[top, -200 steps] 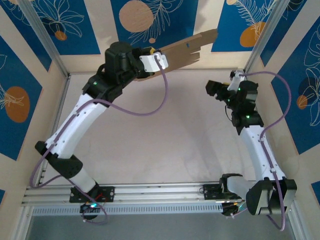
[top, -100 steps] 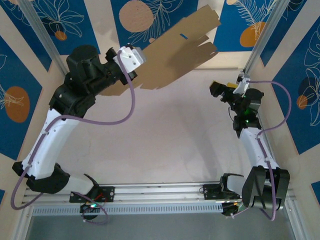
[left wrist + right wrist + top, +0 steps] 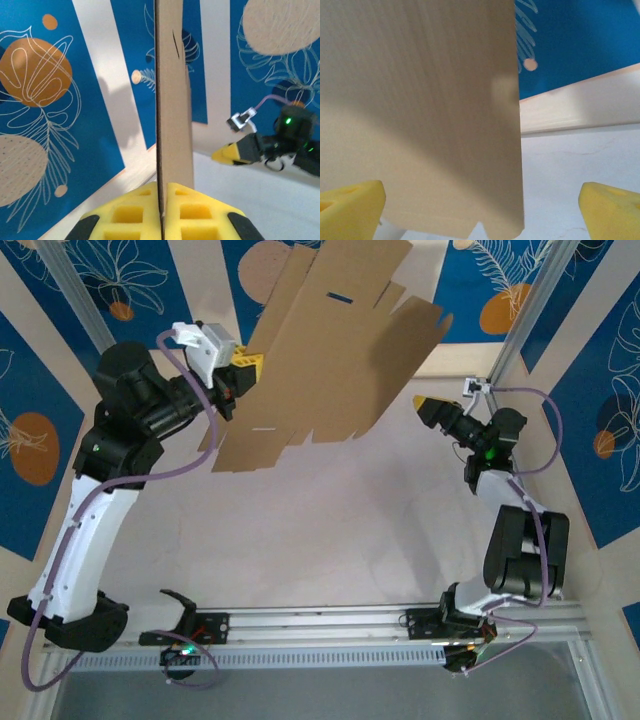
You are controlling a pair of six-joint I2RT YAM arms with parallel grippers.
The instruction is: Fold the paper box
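I have the flat brown kraft cardboard sheet (image 3: 330, 350), the paper box not yet folded, held up in the air above the pale tabletop (image 3: 330, 540) and tilted. My left pincer (image 3: 243, 370) is clenched on its left edge. In the left wrist view the sheet (image 3: 172, 125) stands edge-on between the yellow pads (image 3: 195, 212). My right pincer (image 3: 430, 405) is released, its 2 fingers spread wide near the sheet's right edge, grasping nothing.

Lab test cell: alu frame rail (image 3: 320, 620), blue leaf-print wall panels (image 3: 40, 370), white table (image 3: 320, 530).
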